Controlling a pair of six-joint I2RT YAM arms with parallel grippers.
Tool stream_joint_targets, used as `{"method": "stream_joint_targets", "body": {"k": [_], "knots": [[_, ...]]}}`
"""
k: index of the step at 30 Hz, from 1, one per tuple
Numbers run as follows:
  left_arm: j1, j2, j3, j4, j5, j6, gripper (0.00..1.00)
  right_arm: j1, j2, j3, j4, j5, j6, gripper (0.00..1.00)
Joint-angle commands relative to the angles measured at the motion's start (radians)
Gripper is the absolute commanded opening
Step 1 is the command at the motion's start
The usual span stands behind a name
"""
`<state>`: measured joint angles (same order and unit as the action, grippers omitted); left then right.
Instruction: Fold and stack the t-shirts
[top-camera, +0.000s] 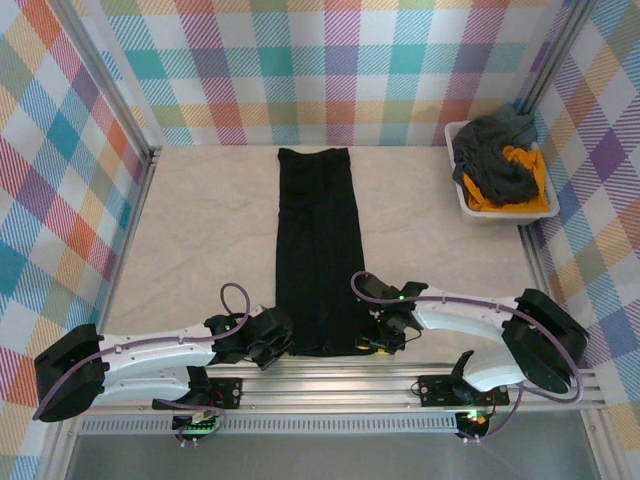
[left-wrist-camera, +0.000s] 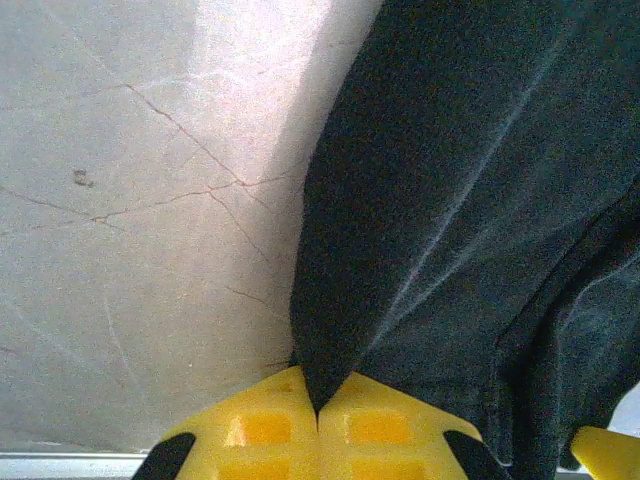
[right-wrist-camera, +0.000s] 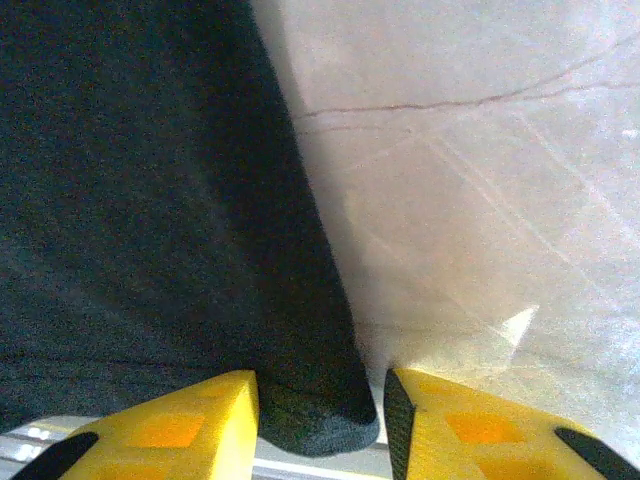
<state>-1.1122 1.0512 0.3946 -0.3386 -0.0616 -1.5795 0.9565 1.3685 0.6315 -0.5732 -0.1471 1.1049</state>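
Top view: I see the black t-shirt (top-camera: 318, 240) folded into a long strip mid-table (top-camera: 190, 220), with bare room on both sides.
Left wrist: left gripper (left-wrist-camera: 318, 400) clamped on its near corner.
Right wrist: right gripper (right-wrist-camera: 320, 400) parted astride the other corner, seemingly loose.

robotics lab test cell: a left arm (top-camera: 150, 355) and right arm (top-camera: 470, 318), cables (top-camera: 238, 292) looped along them, sit bolted to an aluminium rail (top-camera: 330, 372) at the edge of a pale table (top-camera: 200, 220), boxed in by plaid walls (top-camera: 330, 70) on bare metal posts (top-camera: 105, 75). a black shirt (top-camera: 318, 250) lies flat; a tub (top-camera: 462, 200) holds more laundry (top-camera: 500, 170).
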Motion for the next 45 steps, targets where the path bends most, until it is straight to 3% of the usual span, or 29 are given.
{"method": "stream_joint_targets", "body": {"k": [1,3,8,13,15,22,29,39,40,42,43,45], "knots": [[-0.010,-0.018,-0.020,-0.031,-0.019,-0.010,0.00,0.019,0.016,-0.009,0.023,-0.005,0.048,0.38],[-0.011,-0.021,-0.020,-0.030,-0.021,-0.006,0.00,0.021,0.014,-0.010,0.046,0.002,0.052,0.32],[-0.011,-0.056,0.023,-0.040,-0.058,0.053,0.00,0.022,-0.023,0.052,0.020,0.057,0.037,0.00],[-0.009,-0.108,0.230,-0.273,-0.193,0.166,0.00,-0.026,-0.101,0.155,-0.120,0.096,0.000,0.00],[0.010,-0.122,0.269,-0.279,-0.220,0.191,0.00,-0.069,-0.135,0.169,-0.120,0.078,-0.004,0.00],[0.274,-0.076,0.269,-0.035,-0.040,0.283,0.00,-0.274,-0.044,0.384,-0.123,-0.014,-0.131,0.00],[0.529,0.197,0.534,0.013,0.121,0.483,0.00,-0.432,0.213,0.694,-0.157,-0.069,-0.253,0.00],[0.709,0.642,0.842,-0.005,0.216,0.602,0.01,-0.579,0.645,1.088,-0.167,-0.164,-0.338,0.00],[0.717,0.677,0.860,0.016,0.222,0.610,0.13,-0.590,0.682,1.120,-0.164,-0.182,-0.348,0.04],[0.734,0.733,0.926,-0.026,0.204,0.640,0.55,-0.608,0.754,1.175,-0.189,-0.184,-0.367,0.30],[0.736,0.738,0.960,-0.056,0.170,0.667,0.75,-0.618,0.772,1.192,-0.199,-0.183,-0.383,0.39],[0.734,0.704,0.966,-0.060,0.130,0.707,0.77,-0.623,0.733,1.161,-0.165,-0.145,-0.432,0.50]]}}
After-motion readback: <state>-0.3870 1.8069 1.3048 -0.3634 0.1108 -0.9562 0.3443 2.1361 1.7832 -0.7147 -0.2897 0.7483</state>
